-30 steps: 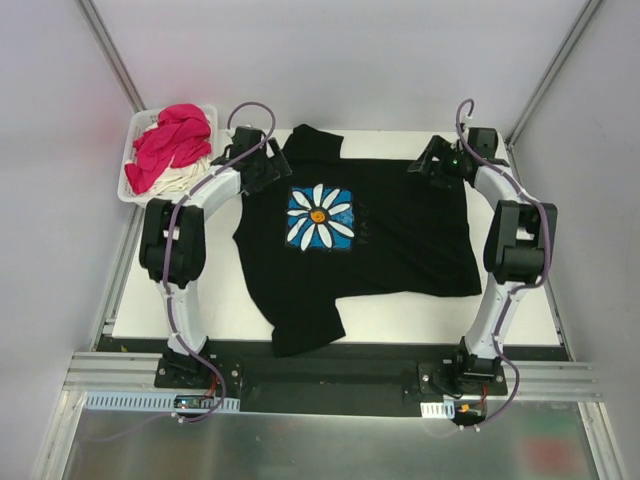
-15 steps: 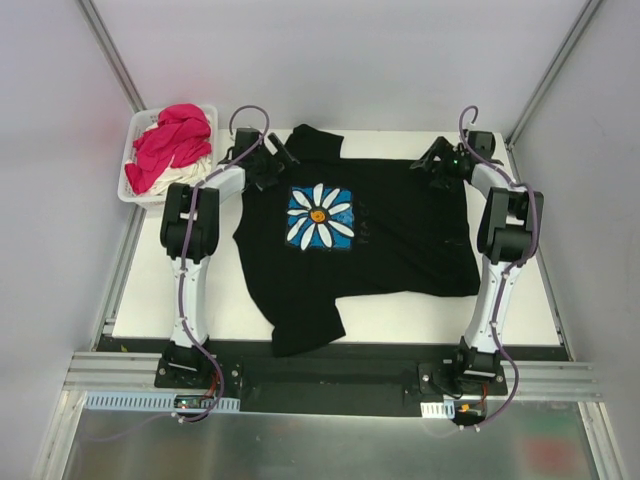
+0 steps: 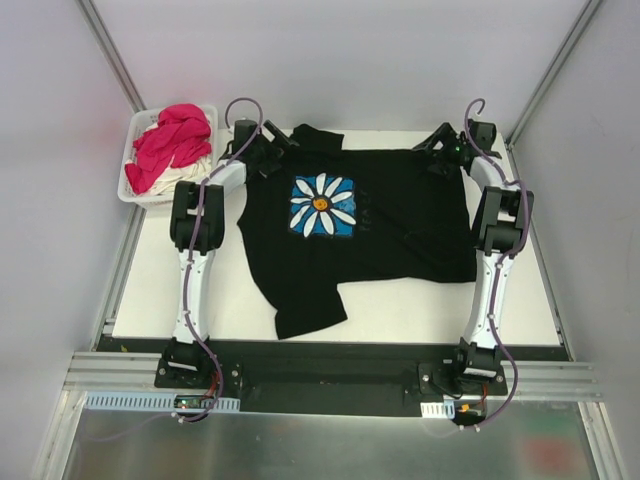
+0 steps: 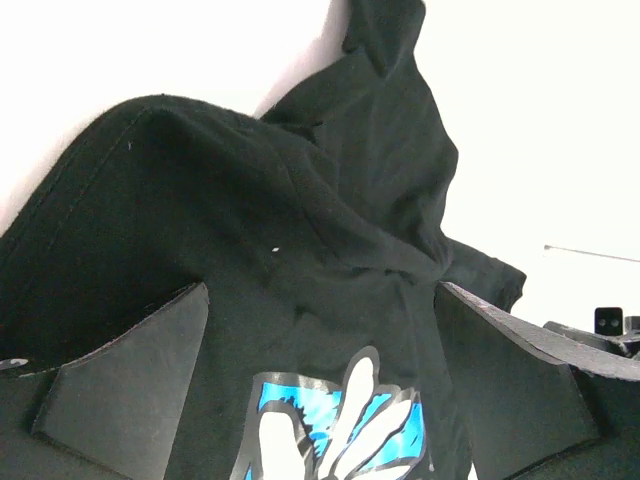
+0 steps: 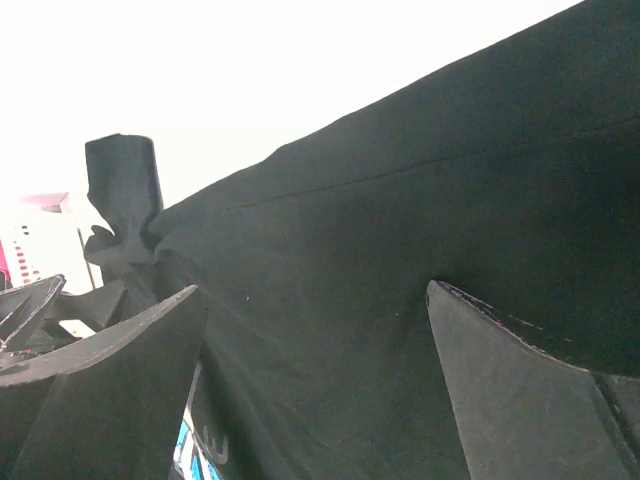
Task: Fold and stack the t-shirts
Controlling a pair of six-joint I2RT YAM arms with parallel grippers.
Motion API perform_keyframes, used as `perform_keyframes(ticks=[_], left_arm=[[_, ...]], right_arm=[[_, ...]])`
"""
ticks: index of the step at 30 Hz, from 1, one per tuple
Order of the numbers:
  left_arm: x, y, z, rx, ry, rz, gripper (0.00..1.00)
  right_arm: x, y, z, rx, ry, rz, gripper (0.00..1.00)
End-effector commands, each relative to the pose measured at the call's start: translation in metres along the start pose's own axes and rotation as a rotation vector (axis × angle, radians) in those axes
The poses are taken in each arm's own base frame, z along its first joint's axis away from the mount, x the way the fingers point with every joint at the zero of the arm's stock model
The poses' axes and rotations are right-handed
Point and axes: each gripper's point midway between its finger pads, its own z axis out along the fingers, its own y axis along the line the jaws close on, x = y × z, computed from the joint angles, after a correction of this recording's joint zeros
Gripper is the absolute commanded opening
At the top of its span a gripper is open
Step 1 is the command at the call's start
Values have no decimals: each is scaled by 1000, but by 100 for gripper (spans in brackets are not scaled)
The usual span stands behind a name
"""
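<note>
A black t-shirt point(image 3: 380, 235) with a white daisy on a blue square point(image 3: 322, 205) lies spread front-up on the white table point(image 3: 420, 310). My left gripper point(image 3: 276, 148) is low over its far left shoulder, beside a bunched sleeve point(image 3: 312, 138). In the left wrist view the gripper point(image 4: 322, 287) is open, with black cloth point(image 4: 250, 200) and the print point(image 4: 340, 430) beneath the jaws. My right gripper point(image 3: 438, 152) hovers at the shirt's far right corner. It is open too point(image 5: 315, 288), over smooth black cloth point(image 5: 420, 190). More t-shirts, magenta-pink point(image 3: 172, 142) and cream point(image 3: 185, 175), sit in the basket.
A white plastic basket point(image 3: 137, 125) stands on the table's far left corner. Grey walls and a metal frame close in the back and sides. The shirt's near sleeve point(image 3: 308, 315) reaches toward the table's front edge. Both arm bases are bolted on the near rail point(image 3: 330, 380).
Both arms have stretched toward the far edge, the grippers moving back along the shirt's top. The black shirt has shifted slightly toward the back and lies flatter. Both grippers stayed open.
</note>
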Motion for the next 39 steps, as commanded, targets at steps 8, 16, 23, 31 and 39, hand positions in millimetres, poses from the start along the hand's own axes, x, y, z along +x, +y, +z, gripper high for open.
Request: perform_keyframes(ticks=[8, 16, 23, 31, 39], left_arm=[[-26, -9, 12, 51, -1, 19, 97], [-55, -144, -104, 288, -45, 231, 98], [6, -124, -209, 212, 9, 153, 97], [103, -47, -241, 72, 121, 130, 97], [136, -2, -203, 74, 123, 187, 95]], right_arm=[[-38, 7, -10, -28, -65, -14, 96], [-85, 180, -145, -339, -212, -257, 96], [1, 146, -203, -174, -166, -207, 96], [143, 40, -205, -36, 17, -90, 96], [166, 1, -168, -32, 65, -45, 96]])
